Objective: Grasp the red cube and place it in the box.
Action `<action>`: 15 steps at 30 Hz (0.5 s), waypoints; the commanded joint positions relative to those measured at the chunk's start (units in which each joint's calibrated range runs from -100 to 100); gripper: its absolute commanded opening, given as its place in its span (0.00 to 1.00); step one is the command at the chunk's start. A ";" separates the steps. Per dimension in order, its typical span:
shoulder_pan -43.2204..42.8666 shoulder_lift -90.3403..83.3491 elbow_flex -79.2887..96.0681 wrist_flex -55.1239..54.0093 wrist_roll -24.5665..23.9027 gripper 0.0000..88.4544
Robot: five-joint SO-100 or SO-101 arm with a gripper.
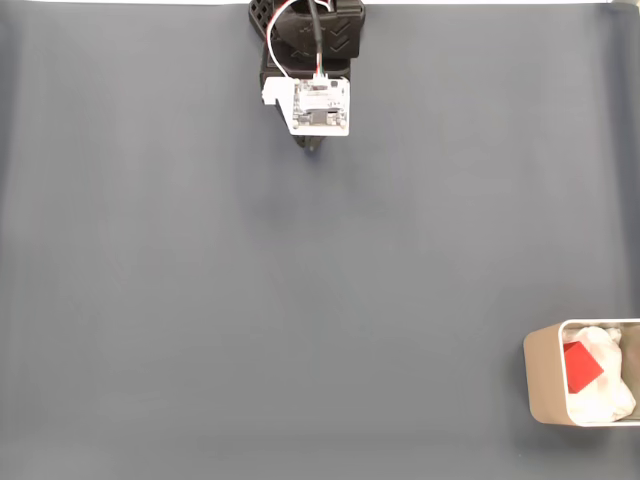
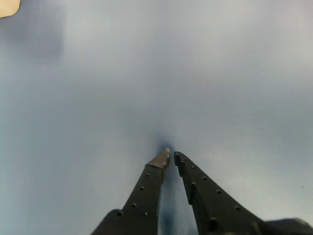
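Fixed view is showing you the small bright red cube point(image 1: 581, 367) lying tilted in the pale metallic box point(image 1: 543, 375), so your empty, nearly pressed-together black pincer point(image 2: 170, 155) is risking nothing but a needless regrasp.

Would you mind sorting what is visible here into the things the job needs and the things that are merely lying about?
Part of the job:
- red cube, already inside the box
- box, at the lower right of the fixed view
- gripper, fingertips nearly together

Just there:
- white lumpy material in the box
- grey table surface
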 commanded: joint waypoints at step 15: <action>-0.21 0.00 0.45 1.52 0.29 0.00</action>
